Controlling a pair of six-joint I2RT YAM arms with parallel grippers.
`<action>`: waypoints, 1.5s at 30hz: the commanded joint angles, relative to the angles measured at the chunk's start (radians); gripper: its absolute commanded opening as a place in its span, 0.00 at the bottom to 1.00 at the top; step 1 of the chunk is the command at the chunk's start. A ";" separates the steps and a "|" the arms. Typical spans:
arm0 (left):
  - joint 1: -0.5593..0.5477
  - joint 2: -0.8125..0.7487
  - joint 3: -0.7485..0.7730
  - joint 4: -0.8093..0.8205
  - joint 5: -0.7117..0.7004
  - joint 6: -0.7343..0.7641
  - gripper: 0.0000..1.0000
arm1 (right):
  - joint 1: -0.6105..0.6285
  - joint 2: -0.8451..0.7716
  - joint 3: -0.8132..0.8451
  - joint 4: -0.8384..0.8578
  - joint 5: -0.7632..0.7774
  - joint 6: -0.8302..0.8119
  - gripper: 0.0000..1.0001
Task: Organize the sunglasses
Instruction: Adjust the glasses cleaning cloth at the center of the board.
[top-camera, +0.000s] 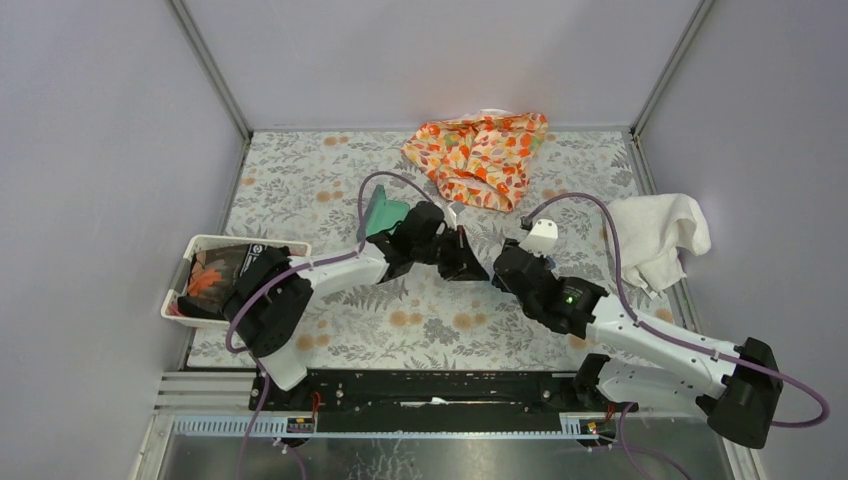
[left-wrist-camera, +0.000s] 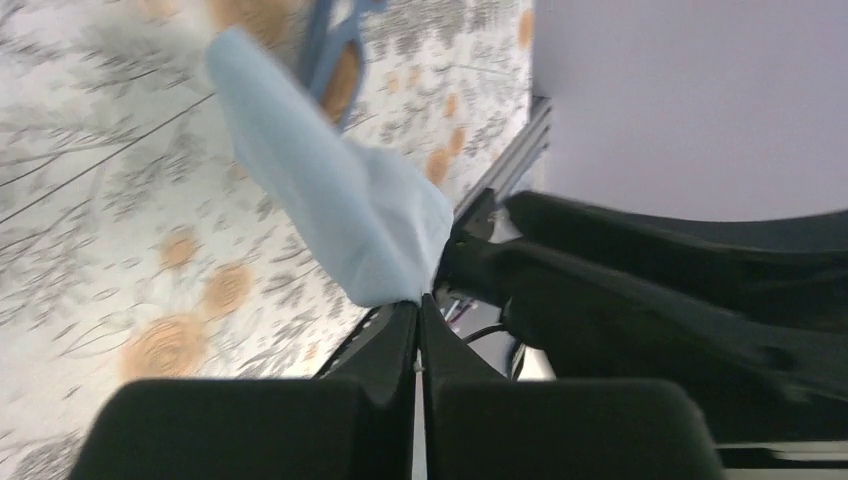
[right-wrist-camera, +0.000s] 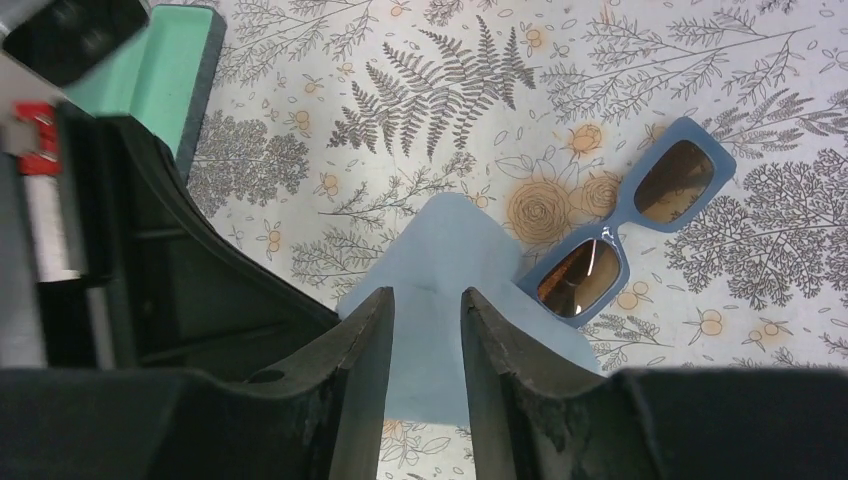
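Left hand (left-wrist-camera: 418, 300): foremost in its wrist view, clenched on a fold of the light blue cloth (left-wrist-camera: 340, 220).
Right hand (right-wrist-camera: 425, 295): released, fingers parted above that cloth.
Surface (top-camera: 330, 190): grey-leaf and orange-bloom print, boxed by pale lilac walls (top-camera: 440, 60) and metal rails.
Case (right-wrist-camera: 150, 70): teal inside, partly cut off by black housing.
Sunglasses (right-wrist-camera: 632, 228): flat on the surface, beyond the cloth from the case, with the cloth's edge just beside one lens. They are hidden under the hands in the top view, and blurred and cropped in the left wrist view.
Basket (top-camera: 200, 243): left of the case, at the surface's edge.
Orange cloth (top-camera: 480, 158), white towel (top-camera: 655, 235): at the far and right edges, well apart from the case.
Bare print lies past the sunglasses, away from the case.
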 joint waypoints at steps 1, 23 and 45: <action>0.032 -0.003 -0.125 -0.044 -0.004 0.051 0.00 | -0.004 0.002 0.022 -0.029 0.007 -0.024 0.39; -0.068 -0.188 -0.226 -0.429 -0.430 0.227 0.70 | -0.029 0.097 -0.250 0.077 -0.358 0.105 0.53; -0.178 0.011 -0.209 -0.304 -0.505 0.099 0.32 | -0.071 0.115 -0.271 0.104 -0.363 0.092 0.50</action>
